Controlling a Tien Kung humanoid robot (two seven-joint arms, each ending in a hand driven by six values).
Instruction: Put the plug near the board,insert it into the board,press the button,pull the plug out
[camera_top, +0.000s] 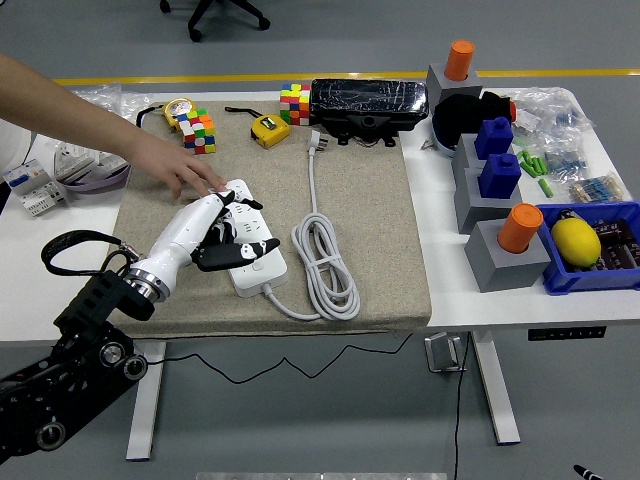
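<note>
The white power strip (258, 262) lies at an angle on the beige mat (370, 220). My left hand (222, 228), white with black tips, lies over the strip's middle and far half. The black plug seen there before is hidden under that hand, so I cannot tell if it is held. Its black cable (70, 243) loops off to the left of my wrist. A person's hand (180, 170) reaches in from the upper left and rests on the strip's far end. The strip's own white cord (325, 262) lies coiled to the right. The right arm is out of view.
Behind the mat stand colour cubes (200, 130), a yellow tape measure (268, 129) and a black case (368, 103). Grey blocks with orange and blue pieces (505, 235) and a blue bin (590, 250) fill the right side. Bags and a grey device (45, 175) lie far left.
</note>
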